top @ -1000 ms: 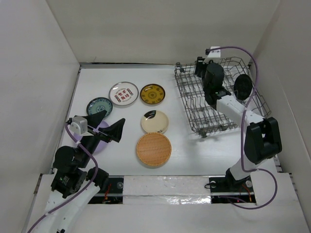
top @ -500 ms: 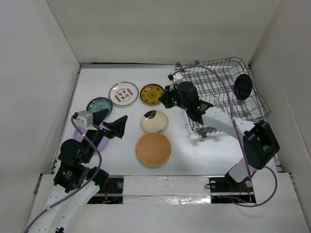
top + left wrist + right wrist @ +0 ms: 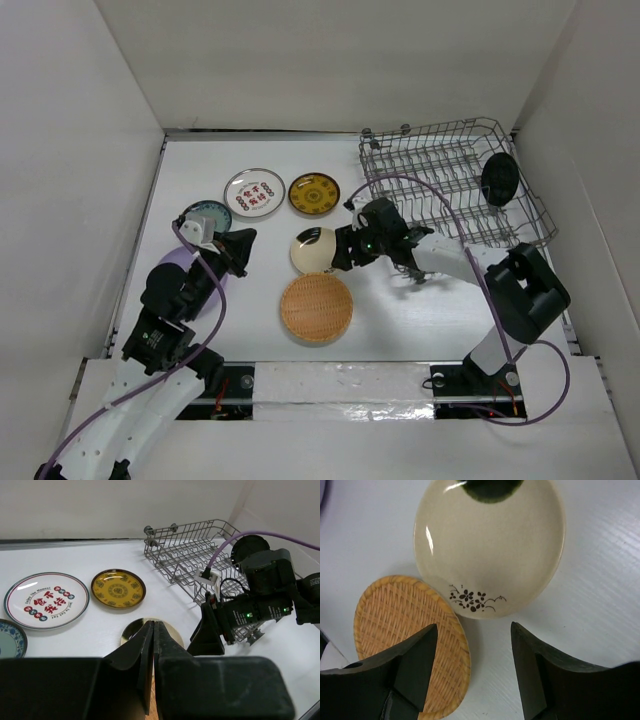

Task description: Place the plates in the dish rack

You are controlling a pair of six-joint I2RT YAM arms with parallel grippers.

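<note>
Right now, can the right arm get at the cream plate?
Probably yes. The right end effector is open and hangs just over the edge of the cream plate, with nothing between them. The woven plate lies close beside that edge and may crowd one finger.

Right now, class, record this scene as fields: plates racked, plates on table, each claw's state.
In rack: one black round plate, upright in the grey wire dish rack
On table: cream plate with black blot, woven orange-tan plate, white plate with red marks, dark yellow patterned plate, teal patterned plate
Right claw: open, over the cream plate's rim
Left claw: shut, empty
</note>
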